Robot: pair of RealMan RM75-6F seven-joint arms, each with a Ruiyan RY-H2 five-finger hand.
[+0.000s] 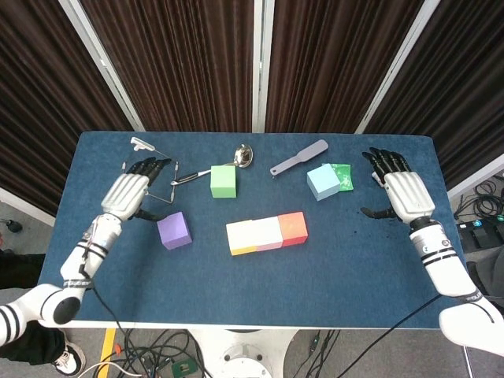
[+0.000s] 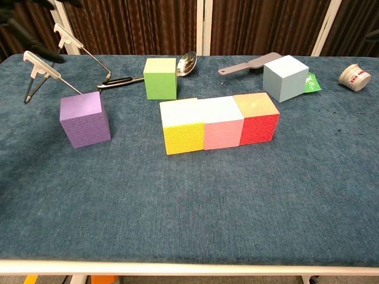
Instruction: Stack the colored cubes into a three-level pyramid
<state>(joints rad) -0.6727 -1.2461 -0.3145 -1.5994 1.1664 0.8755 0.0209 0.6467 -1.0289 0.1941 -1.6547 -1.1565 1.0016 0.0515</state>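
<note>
A: Three cubes make the base row mid-table, touching side to side: yellow (image 2: 184, 134), pink (image 2: 223, 126), red (image 2: 257, 119). Nothing sits on top of them.

B: Loose cubes?

A: Purple cube (image 2: 85, 118) left of the row, well apart. Green cube (image 2: 160, 77) behind the row, just beside a spoon (image 2: 185, 64). Light blue cube (image 2: 285, 78) back right, touching a green packet (image 2: 312, 83).

B: Left hand?

A: Left hand (image 1: 128, 194) is above the table near the purple cube's back-left corner, by a wire stand (image 1: 150, 170). Fingers straight and spread, nothing held. Chest view catches only dark fingertips at the top-left edge.

B: Right hand?

A: Right hand (image 1: 403, 194) hovers over the table's right edge, palm down, fingers apart, holding nothing. It is well clear of the light blue cube.

B: Any writing?

A: Small white tub (image 2: 355, 76) at far right carries red print, too small to read. Packet has a white mark, also unreadable. Grey spatula (image 1: 300, 157) lies behind the light blue cube, unmarked as far as I can tell.
</note>
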